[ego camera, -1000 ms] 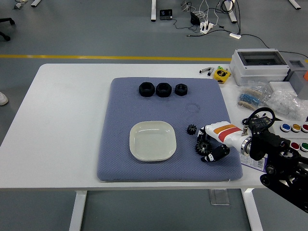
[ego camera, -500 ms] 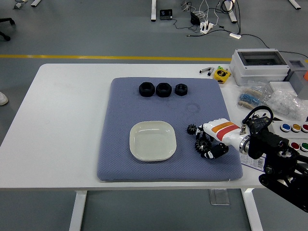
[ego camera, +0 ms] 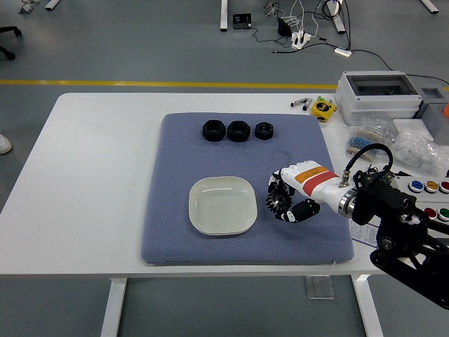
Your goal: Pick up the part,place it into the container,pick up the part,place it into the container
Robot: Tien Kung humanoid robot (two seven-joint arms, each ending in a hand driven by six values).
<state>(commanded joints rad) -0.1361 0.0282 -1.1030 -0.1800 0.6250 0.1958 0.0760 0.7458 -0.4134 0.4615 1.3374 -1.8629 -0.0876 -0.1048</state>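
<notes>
On the white table [ego camera: 98,175], a robot hand holds a black gear beside a dish.
Biggest is the table, with a blue mat [ego camera: 242,186] lying on it. The pale dish [ego camera: 222,205] sits on the mat's near half, with nothing in it. The right hand [ego camera: 298,193], white with an orange stripe, has its fingers curled round a black gear [ego camera: 275,202], just right of the dish. Three black nuts [ego camera: 238,130] sit in a row at the mat's far side. The small gear seen near the hand is hidden or too hard to pick out.
</notes>
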